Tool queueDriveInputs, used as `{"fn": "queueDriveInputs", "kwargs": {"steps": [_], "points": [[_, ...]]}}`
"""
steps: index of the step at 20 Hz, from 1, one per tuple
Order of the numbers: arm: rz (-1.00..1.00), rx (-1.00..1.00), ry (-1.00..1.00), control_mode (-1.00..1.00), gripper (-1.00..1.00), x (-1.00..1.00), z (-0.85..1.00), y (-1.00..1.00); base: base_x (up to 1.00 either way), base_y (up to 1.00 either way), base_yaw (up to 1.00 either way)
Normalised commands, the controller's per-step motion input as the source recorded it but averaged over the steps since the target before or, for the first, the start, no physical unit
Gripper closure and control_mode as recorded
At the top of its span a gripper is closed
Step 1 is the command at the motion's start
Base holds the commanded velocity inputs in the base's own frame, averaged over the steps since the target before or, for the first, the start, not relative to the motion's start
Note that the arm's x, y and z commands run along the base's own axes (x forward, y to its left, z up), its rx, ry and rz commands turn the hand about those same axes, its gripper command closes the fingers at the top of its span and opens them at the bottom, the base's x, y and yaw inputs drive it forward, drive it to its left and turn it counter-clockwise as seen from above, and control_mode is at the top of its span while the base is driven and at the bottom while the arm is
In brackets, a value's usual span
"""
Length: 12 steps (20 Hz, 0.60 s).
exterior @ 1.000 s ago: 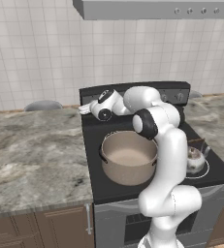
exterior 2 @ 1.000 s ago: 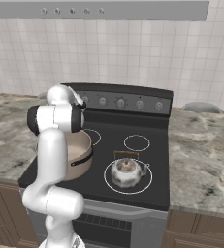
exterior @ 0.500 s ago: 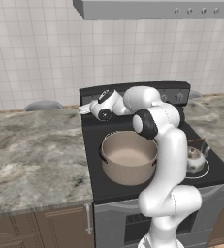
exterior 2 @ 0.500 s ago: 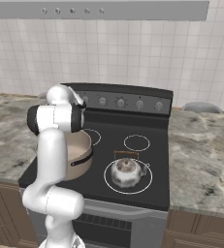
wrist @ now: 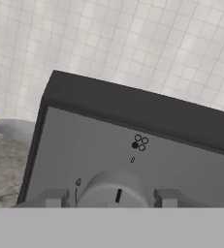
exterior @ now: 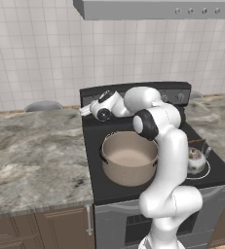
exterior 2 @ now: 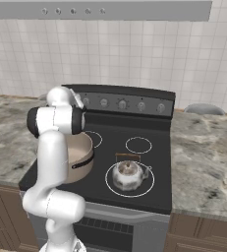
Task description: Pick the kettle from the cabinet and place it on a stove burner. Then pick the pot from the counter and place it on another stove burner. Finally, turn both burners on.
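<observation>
Hand at stove back panel, fingers straddling leftmost knob; contact apparently unclear. Pot on front-left burner, kettle at pot's 3 o'clock.

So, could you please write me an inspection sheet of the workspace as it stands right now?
Surface: black glass stove between marble counter stretches.
Job's things: pot sits on the front left burner; kettle sits on the front right burner. Neither is held.
Clutter: grey rounded object on the counter by the wall, left of the stove; another on the right.
Claw: claw at the back panel, fingers either side of the leftmost knob; contact cannot be told.
Cables: nothing seen.
Surroundings: white tiled wall, grey hood above, brown drawers below the counter.
</observation>
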Motion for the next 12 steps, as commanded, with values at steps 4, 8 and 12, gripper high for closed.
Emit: {"fn": "queueDriveInputs", "kwargs": {"steps": [4, 8, 12], "points": [[0.00, -0.15, 0.01, -1.00, 1.00, 0.00, 0.00, 0.00, 0.00, 0.00, 0.00], [0.00, -0.14, 0.00, -1.00, 1.00, 0.00, 0.00, 0.00, 0.00, 0.00, 0.00], [0.00, -0.14, 0.00, -1.00, 1.00, 0.00, 0.00, 0.00, 0.00, 0.00, 0.00]]}}
